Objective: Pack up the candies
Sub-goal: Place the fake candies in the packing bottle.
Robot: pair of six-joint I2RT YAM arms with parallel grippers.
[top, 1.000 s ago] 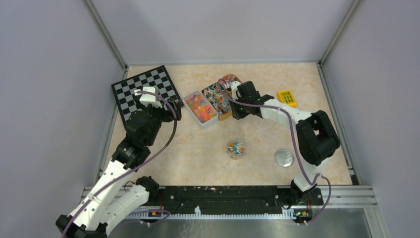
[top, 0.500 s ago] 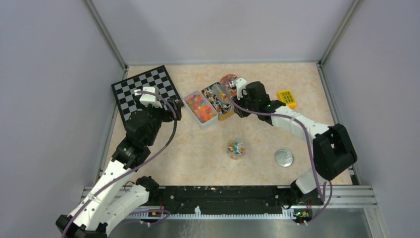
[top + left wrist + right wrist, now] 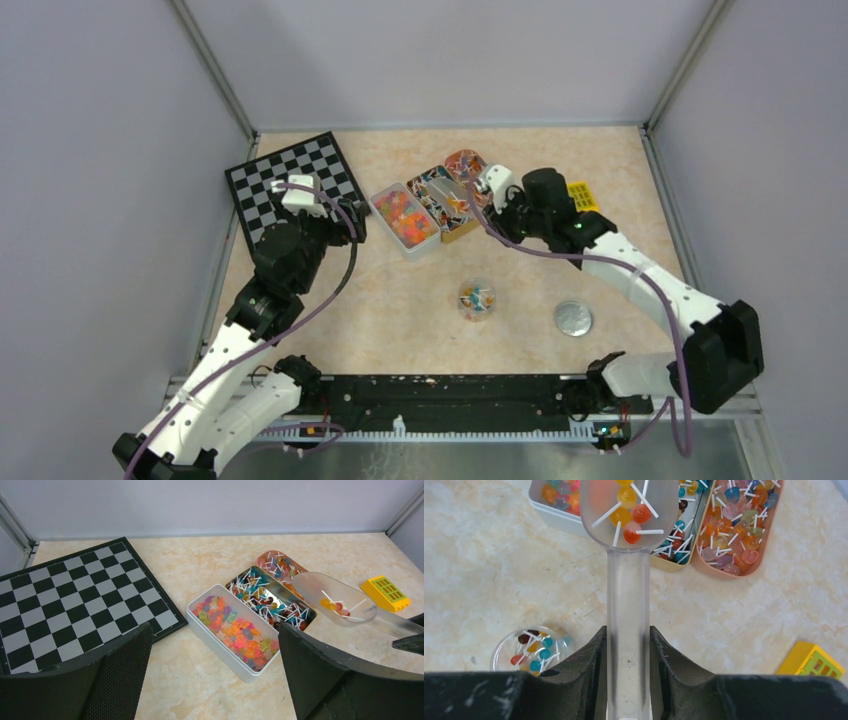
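the right pincer (image 3: 628, 645) pinches the handle of a clear scoop (image 3: 628, 595), whose raised bowl carries a few candies (image 3: 633, 514) by the tin (image 3: 669, 565). more candies fill the white box (image 3: 227, 655), the tin and the pink tray (image 3: 769, 527), and some lie in a small clear cup (image 3: 504, 652) on the tabletop (image 3: 484, 570). the left pincer (image 3: 212, 647) is spread wide near the checkerboard (image 3: 75, 600).

Left arm (image 3: 232, 345) and right arm (image 3: 640, 278) in white tubular links, chunky black joints, purple cables (image 3: 681, 380) looped along both, white block (image 3: 299, 194) at left wrist, left gripper (image 3: 215, 630) and right gripper (image 3: 628, 632) matte black.
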